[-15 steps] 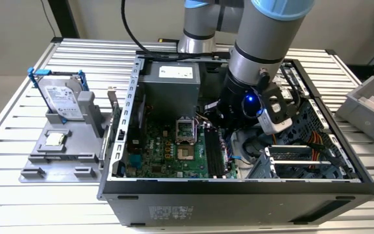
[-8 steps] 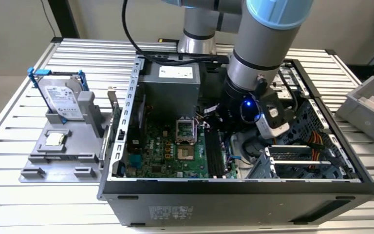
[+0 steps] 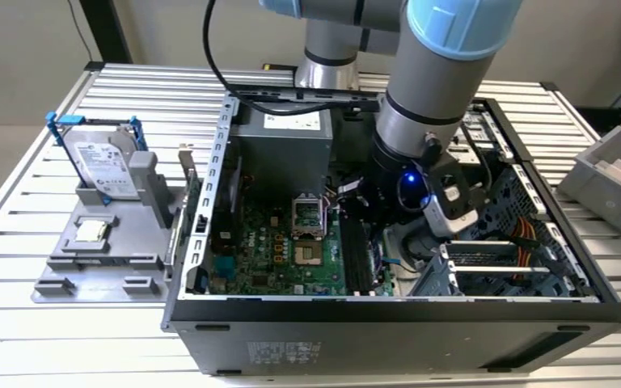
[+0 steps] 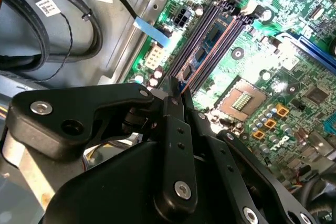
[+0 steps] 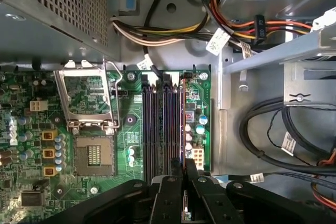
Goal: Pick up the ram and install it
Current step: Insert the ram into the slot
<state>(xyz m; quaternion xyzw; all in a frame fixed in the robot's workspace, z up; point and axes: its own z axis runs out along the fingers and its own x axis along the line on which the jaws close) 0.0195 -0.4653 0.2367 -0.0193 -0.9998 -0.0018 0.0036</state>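
On the exterior view's left, lying on a grey moulded plastic fixture (image 3: 95, 260), a silver rectangular hard drive with white label (image 3: 106, 166) and a small square silver chip (image 3: 91, 232). In the middle, an open black metal computer case (image 3: 397, 331) with a green motherboard (image 3: 268, 250) inside, and further right, reaching down into it, a grey robot arm with pale blue joints (image 3: 429, 97). In both wrist views, black gripper (image 5: 183, 165) (image 4: 176, 88) with fingers drawn narrow, pinching one end of the long, thin bluish ram (image 5: 182, 127) (image 4: 209, 39), upright on its edge among the black memory slots (image 5: 149, 129), on the side nearest the motherboard's rim.
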